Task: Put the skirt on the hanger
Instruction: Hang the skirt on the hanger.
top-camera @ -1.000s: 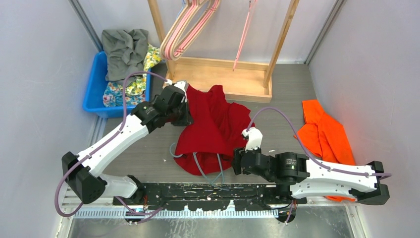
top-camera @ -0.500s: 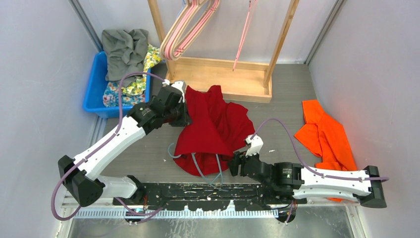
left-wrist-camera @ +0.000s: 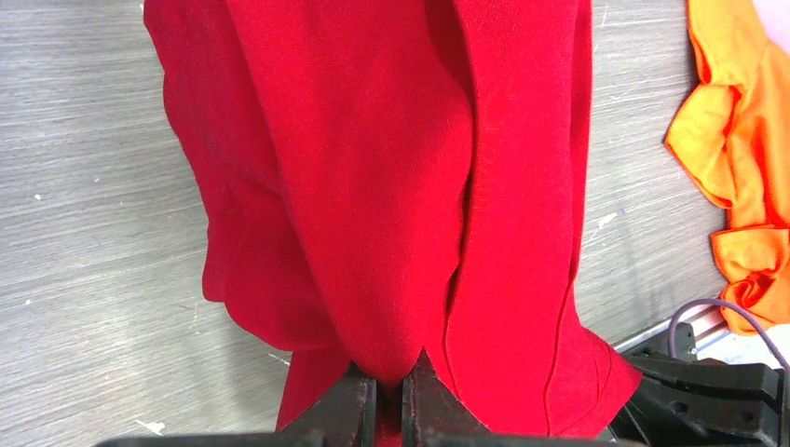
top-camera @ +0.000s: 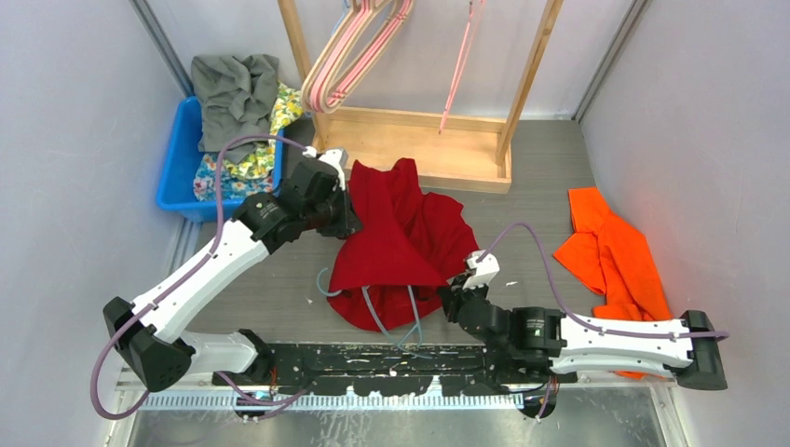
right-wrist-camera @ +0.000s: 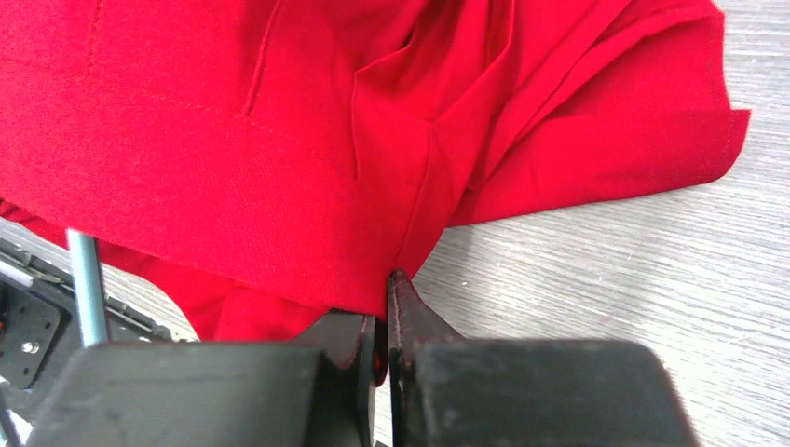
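Bin [top-camera: 179,172], blue, sits at the upper left of the overhead view, stuffed with a grey garment [top-camera: 233,88] and a floral cloth [top-camera: 250,156]. Just right of it, the left gripper [left-wrist-camera: 390,382] has its jaws pressed together on a fold of the skirt [top-camera: 402,228], the red cloth bunching right at the fingertips in the wrist view. The skirt itself is held partly up off the grey table [top-camera: 540,177] at centre frame, its upper edge pulled toward that left gripper, its lower hem near the bottom rail. A blue-grey hanger [top-camera: 373,312] pokes out from beneath that lower hem, mostly covered by the cloth. Behind the skirt, at top centre, stands a wooden rack [top-camera: 419,140] with pink hangers [top-camera: 359,56] dangling from it. Moving right, the right gripper [right-wrist-camera: 382,312] is down at the skirt's lower right corner, jaws nearly closed and nipping the edge of the red fabric, a sliver of red showing between the fingers. Far right, an orange garment [top-camera: 610,251] lies crumpled on the table, well apart from the skirt.
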`<state>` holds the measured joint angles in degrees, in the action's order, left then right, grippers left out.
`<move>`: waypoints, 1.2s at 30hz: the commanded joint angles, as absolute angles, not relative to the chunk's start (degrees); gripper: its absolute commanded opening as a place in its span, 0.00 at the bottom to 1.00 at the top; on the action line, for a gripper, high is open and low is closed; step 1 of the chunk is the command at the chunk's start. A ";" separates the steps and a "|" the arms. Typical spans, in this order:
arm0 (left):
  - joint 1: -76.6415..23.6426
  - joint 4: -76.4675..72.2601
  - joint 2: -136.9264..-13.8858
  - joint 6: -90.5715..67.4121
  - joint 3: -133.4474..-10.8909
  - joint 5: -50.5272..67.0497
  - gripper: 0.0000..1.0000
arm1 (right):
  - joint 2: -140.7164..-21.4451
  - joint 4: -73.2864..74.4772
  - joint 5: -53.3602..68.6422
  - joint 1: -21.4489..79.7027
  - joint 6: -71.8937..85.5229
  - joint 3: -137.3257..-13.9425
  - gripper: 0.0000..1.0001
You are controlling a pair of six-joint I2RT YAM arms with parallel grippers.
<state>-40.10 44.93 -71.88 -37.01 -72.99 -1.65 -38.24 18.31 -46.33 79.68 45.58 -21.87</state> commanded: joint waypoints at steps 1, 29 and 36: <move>-39.89 41.82 -70.05 -36.20 -80.47 -3.20 0.00 | -33.61 22.65 -48.57 79.96 42.92 -26.38 0.03; -39.92 20.46 -67.16 -32.41 -81.00 -16.12 0.00 | -44.83 41.06 -10.23 80.24 34.84 -46.42 0.02; -39.92 17.83 -65.58 -32.31 -78.77 -17.33 0.00 | -50.63 44.17 -9.20 81.61 34.29 -48.26 0.02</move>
<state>-41.25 34.22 -70.11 -31.24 -78.52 -9.26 -48.53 37.65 -16.34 79.83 35.27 -47.03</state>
